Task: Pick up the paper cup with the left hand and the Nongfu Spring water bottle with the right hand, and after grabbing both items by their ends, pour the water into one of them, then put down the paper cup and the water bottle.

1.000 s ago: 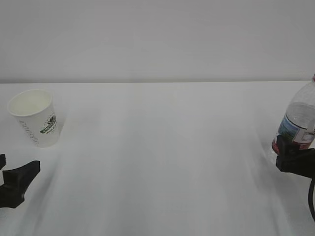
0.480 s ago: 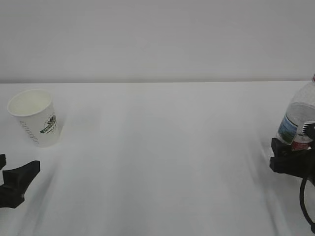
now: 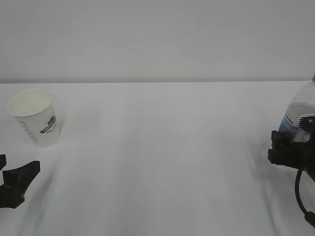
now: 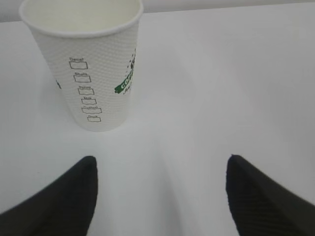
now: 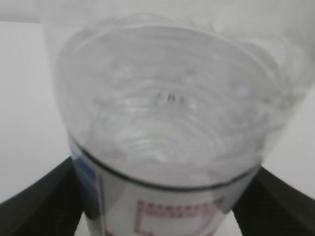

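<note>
Straddling the bottle (image 5: 162,147) at the table's right edge, right gripper (image 3: 293,147) jaws wide, no grip yet. Left gripper (image 4: 160,196) gapes empty short of the cup (image 4: 93,64). Off-centre closing could tip either.

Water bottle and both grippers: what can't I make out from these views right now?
- Water bottle: exterior view's right edge cuts off its cap and far side; the right gripper hides its base.
- Bottle in the right wrist view: too close and blurred; label unreadable, finger contact unclear.
- Left gripper: only fingertips show, in both views.
- Paper cup: inside hidden by its own wall.
</note>
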Motion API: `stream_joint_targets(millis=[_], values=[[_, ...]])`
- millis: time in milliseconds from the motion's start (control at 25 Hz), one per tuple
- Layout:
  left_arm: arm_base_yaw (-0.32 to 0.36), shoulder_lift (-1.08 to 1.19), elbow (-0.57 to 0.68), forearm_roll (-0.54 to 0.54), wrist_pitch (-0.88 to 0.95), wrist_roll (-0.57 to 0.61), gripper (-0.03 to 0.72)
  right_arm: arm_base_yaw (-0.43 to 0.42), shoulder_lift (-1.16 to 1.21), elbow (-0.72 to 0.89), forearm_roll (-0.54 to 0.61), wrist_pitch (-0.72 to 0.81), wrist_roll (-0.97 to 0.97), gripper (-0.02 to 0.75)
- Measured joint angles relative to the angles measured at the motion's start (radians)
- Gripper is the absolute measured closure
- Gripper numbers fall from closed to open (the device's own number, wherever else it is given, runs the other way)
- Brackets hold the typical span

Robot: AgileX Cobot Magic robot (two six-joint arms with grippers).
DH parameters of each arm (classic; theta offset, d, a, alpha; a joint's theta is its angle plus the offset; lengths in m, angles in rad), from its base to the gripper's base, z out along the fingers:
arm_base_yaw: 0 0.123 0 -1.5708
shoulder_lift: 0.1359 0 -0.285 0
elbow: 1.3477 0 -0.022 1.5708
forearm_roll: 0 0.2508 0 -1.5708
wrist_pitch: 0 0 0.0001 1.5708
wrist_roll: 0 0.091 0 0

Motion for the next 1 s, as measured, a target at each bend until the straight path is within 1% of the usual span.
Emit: stream_joint_targets(millis=[400,720,1000], values=[[0.000,0.000,0.000,0.000,0.000,-0.002,0.097,0.000,0.002,-0.044,0.014,0.000,-0.028,0.099],[0.000,0.000,0.000,0.000,0.000,-0.002,0.098,0.000,0.002,-0.062,0.019,0.000,-0.028,0.132],[0.000,0.000,0.000,0.000,0.000,-0.002,0.098,0.000,0.002,-0.062,0.019,-0.001,-0.033,0.190]])
